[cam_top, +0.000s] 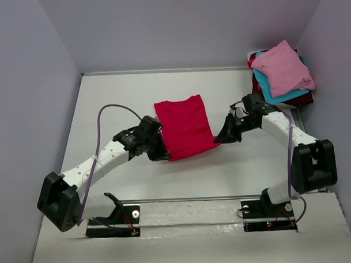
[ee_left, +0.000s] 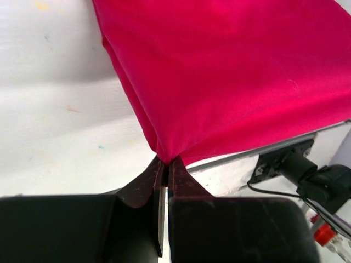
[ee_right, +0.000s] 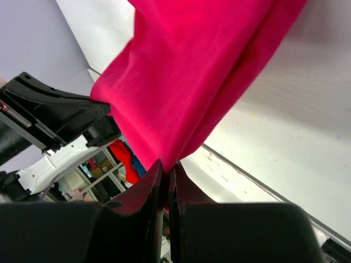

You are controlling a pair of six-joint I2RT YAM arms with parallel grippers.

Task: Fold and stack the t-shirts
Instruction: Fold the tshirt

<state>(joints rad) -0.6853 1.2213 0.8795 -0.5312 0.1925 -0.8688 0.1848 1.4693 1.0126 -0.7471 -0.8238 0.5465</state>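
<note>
A crimson-red t-shirt [cam_top: 185, 125], folded into a narrow panel, is stretched between my two grippers at the table's middle. My left gripper [cam_top: 163, 154] is shut on its near left corner, and the cloth [ee_left: 230, 76] fans out from the closed tips in the left wrist view. My right gripper [cam_top: 223, 136] is shut on its near right corner, and the cloth [ee_right: 186, 82] hangs from the tips in the right wrist view. A stack of folded t-shirts sits at the back right: light pink [cam_top: 284, 67] on top, teal-blue [cam_top: 272, 93] under it, dark maroon [cam_top: 301, 98] below.
The white table [cam_top: 117, 104] is walled in by pale partitions at the back and both sides. A metal rail [cam_top: 189, 199] runs across the near edge above the arm bases. The stack lies close to the right wall.
</note>
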